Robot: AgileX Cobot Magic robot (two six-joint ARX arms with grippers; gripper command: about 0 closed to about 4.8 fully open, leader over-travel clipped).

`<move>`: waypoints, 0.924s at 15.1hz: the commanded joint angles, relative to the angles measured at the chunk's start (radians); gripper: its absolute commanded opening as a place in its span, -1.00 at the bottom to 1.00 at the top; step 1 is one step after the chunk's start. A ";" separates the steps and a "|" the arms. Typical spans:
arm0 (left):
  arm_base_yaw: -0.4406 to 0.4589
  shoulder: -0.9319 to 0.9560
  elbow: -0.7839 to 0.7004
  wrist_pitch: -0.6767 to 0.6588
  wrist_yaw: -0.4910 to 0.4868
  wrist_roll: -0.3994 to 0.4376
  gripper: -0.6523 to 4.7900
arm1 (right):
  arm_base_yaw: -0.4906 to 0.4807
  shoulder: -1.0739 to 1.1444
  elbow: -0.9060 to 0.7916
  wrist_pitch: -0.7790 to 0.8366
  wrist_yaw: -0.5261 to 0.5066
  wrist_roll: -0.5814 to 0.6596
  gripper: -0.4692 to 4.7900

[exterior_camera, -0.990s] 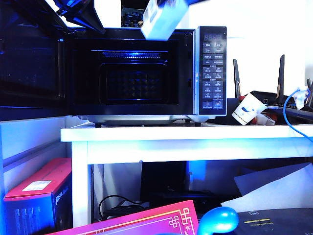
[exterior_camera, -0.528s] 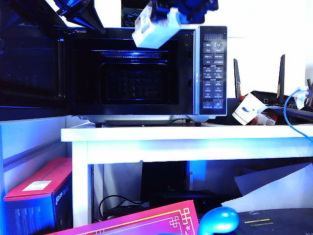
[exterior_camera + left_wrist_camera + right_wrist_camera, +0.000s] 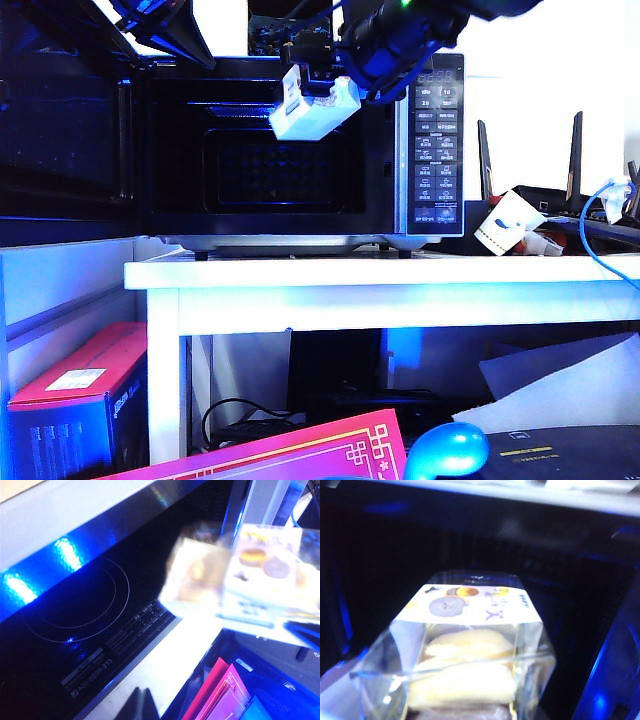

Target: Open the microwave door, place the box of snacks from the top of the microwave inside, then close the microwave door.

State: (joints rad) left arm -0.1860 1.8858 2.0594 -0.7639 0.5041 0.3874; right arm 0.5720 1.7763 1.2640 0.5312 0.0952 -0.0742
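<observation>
The black microwave (image 3: 430,140) stands on the white table with its cavity (image 3: 395,545) open. The microwave door (image 3: 60,130) is swung out to the left; its glossy inner face (image 3: 75,620) fills the left wrist view. My right gripper (image 3: 335,70) is shut on the box of snacks (image 3: 312,110), a clear box with pale yellow contents (image 3: 470,645). The box hangs tilted in front of the cavity's upper right part and is blurred in the left wrist view (image 3: 240,580). My left gripper (image 3: 150,20) stays above the door's top edge, its dark fingertips (image 3: 142,702) pressed together, shut on nothing.
The white table (image 3: 400,275) also carries a tipped white cup (image 3: 505,225), a black router with antennas (image 3: 560,200) and a blue cable (image 3: 600,230). Below are a red box (image 3: 80,400) and a pink box (image 3: 300,455).
My right gripper has come down and a little left with the box of snacks, from above the microwave's top to in front of the open cavity. The left arm and door have not moved.
</observation>
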 commanded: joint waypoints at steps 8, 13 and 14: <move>0.001 0.006 -0.005 -0.043 0.005 -0.021 -0.78 | 0.001 0.126 0.008 0.223 0.013 -0.005 0.25; 0.001 0.006 -0.005 -0.043 0.008 -0.021 -0.78 | 0.000 0.194 0.039 0.287 0.022 -0.012 0.25; 0.001 0.006 -0.005 -0.043 0.009 -0.021 -0.78 | 0.000 0.214 0.063 0.287 0.023 -0.012 0.25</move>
State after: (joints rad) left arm -0.1860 1.8854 2.0594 -0.7639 0.5049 0.3878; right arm 0.5724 1.9903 1.3003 0.7719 0.1127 -0.0837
